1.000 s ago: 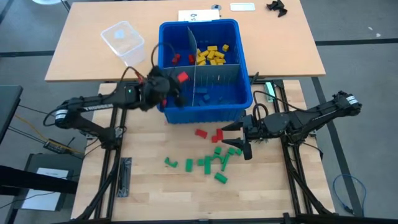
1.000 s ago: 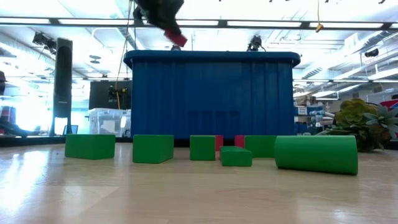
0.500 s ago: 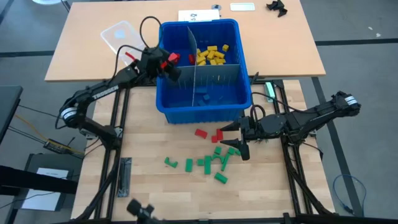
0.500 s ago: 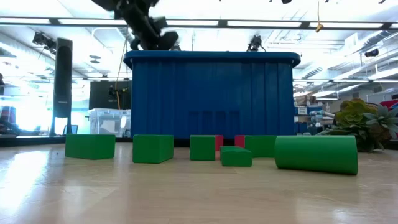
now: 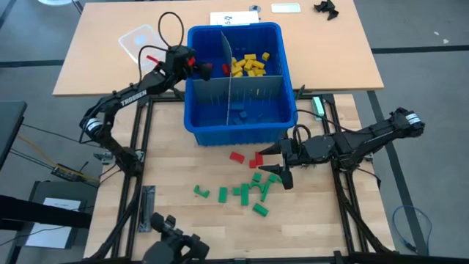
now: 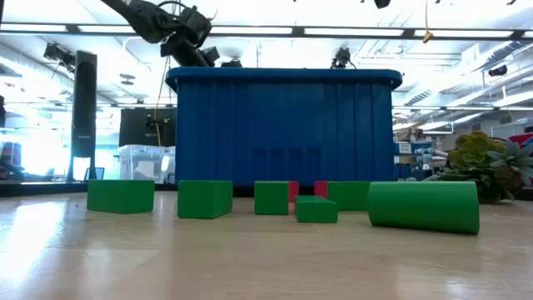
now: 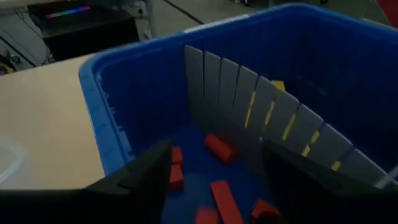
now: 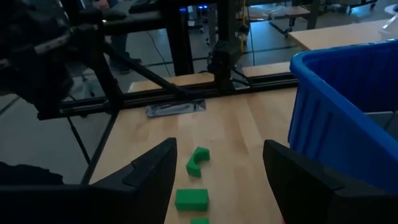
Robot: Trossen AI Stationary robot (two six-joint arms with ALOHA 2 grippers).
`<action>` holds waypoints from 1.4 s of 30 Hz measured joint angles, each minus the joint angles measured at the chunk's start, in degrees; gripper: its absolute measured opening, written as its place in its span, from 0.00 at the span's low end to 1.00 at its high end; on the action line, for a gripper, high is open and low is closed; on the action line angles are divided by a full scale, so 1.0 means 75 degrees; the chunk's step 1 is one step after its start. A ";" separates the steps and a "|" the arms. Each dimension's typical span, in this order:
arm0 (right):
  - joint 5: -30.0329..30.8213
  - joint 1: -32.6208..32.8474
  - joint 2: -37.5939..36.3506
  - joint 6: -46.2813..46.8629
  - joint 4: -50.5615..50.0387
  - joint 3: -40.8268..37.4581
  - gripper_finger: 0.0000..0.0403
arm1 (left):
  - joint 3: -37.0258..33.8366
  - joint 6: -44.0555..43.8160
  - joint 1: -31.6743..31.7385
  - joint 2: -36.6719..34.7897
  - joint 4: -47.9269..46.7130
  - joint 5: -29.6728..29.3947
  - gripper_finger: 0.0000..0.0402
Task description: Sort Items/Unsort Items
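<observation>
A blue bin (image 5: 287, 110) with grey dividers (image 5: 229, 70) stands at the table's middle. Its far right compartment holds yellow blocks (image 5: 249, 64), its far left one red blocks (image 7: 217, 148), and a near one blue blocks (image 5: 245, 114). My left gripper (image 7: 214, 155) hangs open over the far left compartment (image 5: 196, 67), with nothing between its fingers. Green blocks (image 5: 249, 192) and three red blocks (image 5: 245, 158) lie on the table in front of the bin. My right gripper (image 5: 272, 167) hovers open above the green blocks (image 8: 191, 198).
A clear plastic container (image 5: 143, 40) sits left of the bin on the far table. Papers (image 5: 234, 18) and a small black object (image 5: 326, 9) lie at the far edge. A dark object (image 5: 172, 246) shows at the near edge. Bare wood lies left and right of the green blocks.
My left gripper has carried a red block from the bin's near left corner toward the far edge, along the bin's left wall. Over the far left compartment it has opened and let the block go. My right gripper has kept still.
</observation>
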 joint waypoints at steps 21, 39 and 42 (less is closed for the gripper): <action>-0.0020 0.0032 0.0000 -0.0026 -0.0068 0.0000 0.60 | -0.1757 0.0541 -0.3978 -0.3772 -0.0587 -0.1016 0.62; -0.0234 0.0032 -0.0003 -0.0032 -0.0073 0.0000 0.60 | -0.3034 -0.0306 -0.8884 -0.4112 -0.0539 -0.3094 0.62; -0.0236 0.0035 -0.0003 -0.0024 -0.0151 0.0000 0.60 | -0.3057 -0.0565 -0.9344 -0.4076 -0.0564 -0.3444 0.62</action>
